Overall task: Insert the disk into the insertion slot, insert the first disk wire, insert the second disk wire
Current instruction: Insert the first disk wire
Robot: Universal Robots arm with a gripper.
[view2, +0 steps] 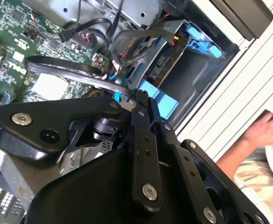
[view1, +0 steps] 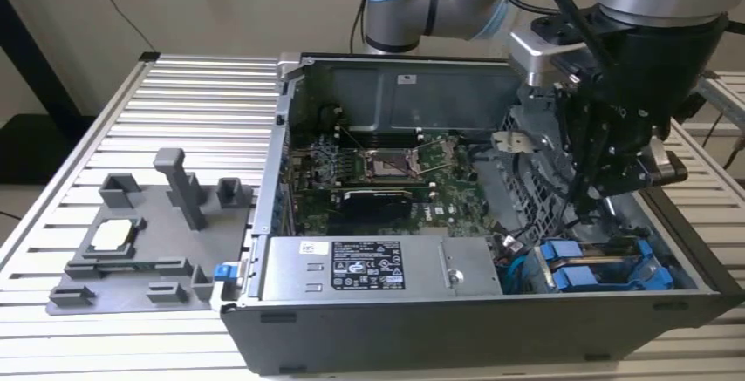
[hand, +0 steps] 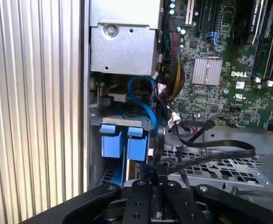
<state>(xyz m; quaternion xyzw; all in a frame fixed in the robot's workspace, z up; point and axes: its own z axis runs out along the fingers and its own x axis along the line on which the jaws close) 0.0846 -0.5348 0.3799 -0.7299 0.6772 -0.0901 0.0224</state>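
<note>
Exterior view's left: grey fixture tray (view1: pixel 128 241) on the table, parked clear of the case. Lower centre: power-supply box (view1: pixel 361 268). Lower right: disk (view1: pixel 588 275) seated in the slot (view1: pixel 652 259), blue front outward, so step 1 looks done. Just above: gripper (view1: pixel 588 198), fingers pressed together, apparently pinching 1 flat black wire (view2: pixel 71 74) at its end, probably so the plug can be aimed.

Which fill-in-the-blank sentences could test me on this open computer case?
Two ___ plastic carrier fronts sit in the grey metal drive cage.
The grey plastic fixture lies on the slatted metal table, at the exterior view's ___ of the black computer case.
In the second wrist view, a person's forearm ends in a ___.
Missing: blue; left; hand.
</note>
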